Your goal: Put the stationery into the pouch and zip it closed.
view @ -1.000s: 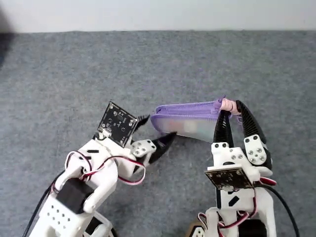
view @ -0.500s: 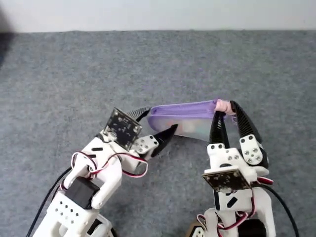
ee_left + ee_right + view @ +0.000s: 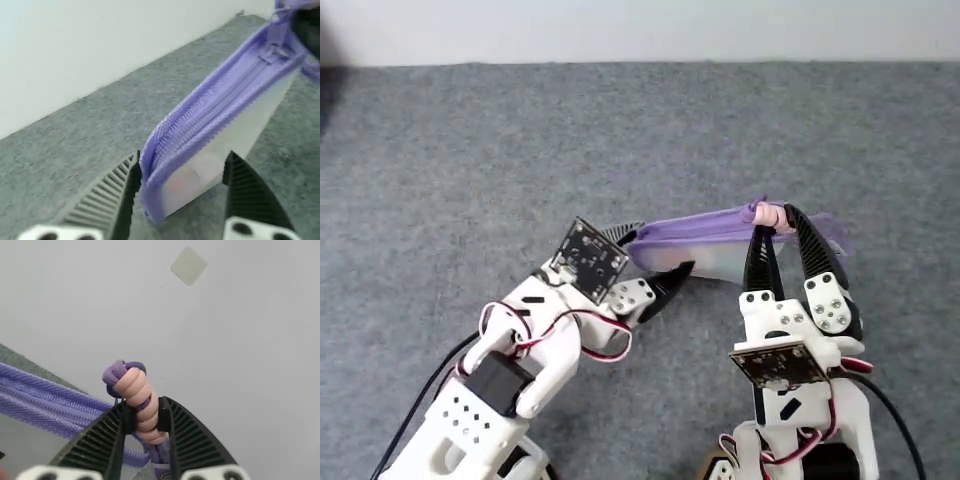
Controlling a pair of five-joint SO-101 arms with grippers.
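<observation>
The purple pouch [image 3: 705,240] hangs on edge above the grey mat, its zip side up. In the left wrist view the zip [image 3: 225,95] looks shut along the stretch that shows. My right gripper [image 3: 778,218] is shut on the pink coiled zip pull [image 3: 140,405] at the pouch's right end. My left gripper [image 3: 650,255] is open, with one finger on each side of the pouch's left end [image 3: 170,190]. Something pinkish shows faintly through the clear pouch wall.
The grey mat [image 3: 470,150] covers the table and runs back to a white wall [image 3: 640,30]. Both arm bases stand at the near edge. Bare mat lies to the left, the right and behind the pouch.
My left arm has moved right toward the pouch, and its open fingers now straddle the pouch's left end. The right gripper keeps its hold on the pull; the pouch has shifted slightly right.
</observation>
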